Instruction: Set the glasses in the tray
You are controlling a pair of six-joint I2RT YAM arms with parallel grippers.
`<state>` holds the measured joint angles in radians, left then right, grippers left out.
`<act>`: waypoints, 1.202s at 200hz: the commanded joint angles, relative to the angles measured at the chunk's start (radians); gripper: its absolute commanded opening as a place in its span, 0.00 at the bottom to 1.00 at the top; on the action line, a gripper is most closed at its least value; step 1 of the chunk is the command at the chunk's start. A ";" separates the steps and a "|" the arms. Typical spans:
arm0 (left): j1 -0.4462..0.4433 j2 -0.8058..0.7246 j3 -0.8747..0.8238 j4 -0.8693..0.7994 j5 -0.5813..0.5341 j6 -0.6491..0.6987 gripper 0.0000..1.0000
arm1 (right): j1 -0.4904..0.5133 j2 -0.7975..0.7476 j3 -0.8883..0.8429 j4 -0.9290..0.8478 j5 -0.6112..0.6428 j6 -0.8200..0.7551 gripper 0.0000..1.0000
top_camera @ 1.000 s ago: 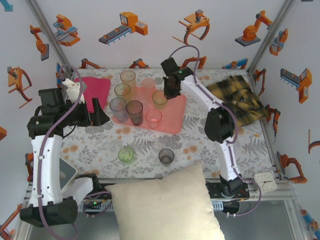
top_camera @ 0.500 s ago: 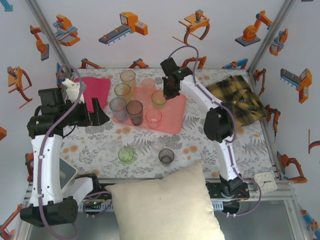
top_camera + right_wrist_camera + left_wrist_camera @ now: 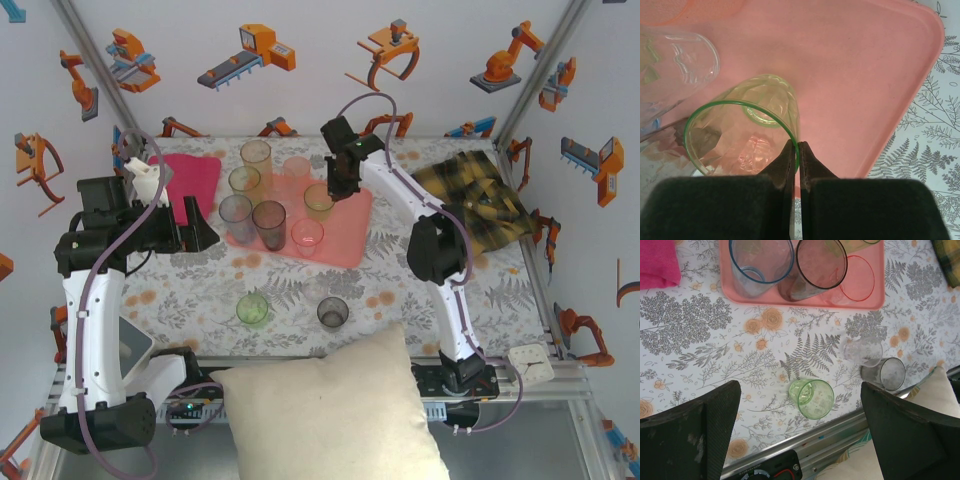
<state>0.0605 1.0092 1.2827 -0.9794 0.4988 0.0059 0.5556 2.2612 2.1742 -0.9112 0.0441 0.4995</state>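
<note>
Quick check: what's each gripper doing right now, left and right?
The left gripper is open, holding nothing.
The right gripper is closed, its fingers pinching the rim of the green glass.

- The right gripper (image 3: 796,147) pinches the near rim of a green glass (image 3: 747,142), one finger inside the cup and one outside.
- The green glass stands upright on the pink tray (image 3: 855,75).
- A clear glass (image 3: 677,60) stands just to its left.
- A fern-print tablecloth (image 3: 925,145) lies beyond the tray's rounded corner.
</note>
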 commanded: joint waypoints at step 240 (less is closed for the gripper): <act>0.007 0.007 0.004 0.013 0.023 -0.010 0.97 | 0.008 -0.017 0.102 -0.072 -0.020 -0.019 0.36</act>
<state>0.0605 1.0157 1.2827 -0.9794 0.4988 0.0059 0.5587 2.3276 2.2368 -0.9382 0.0154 0.4988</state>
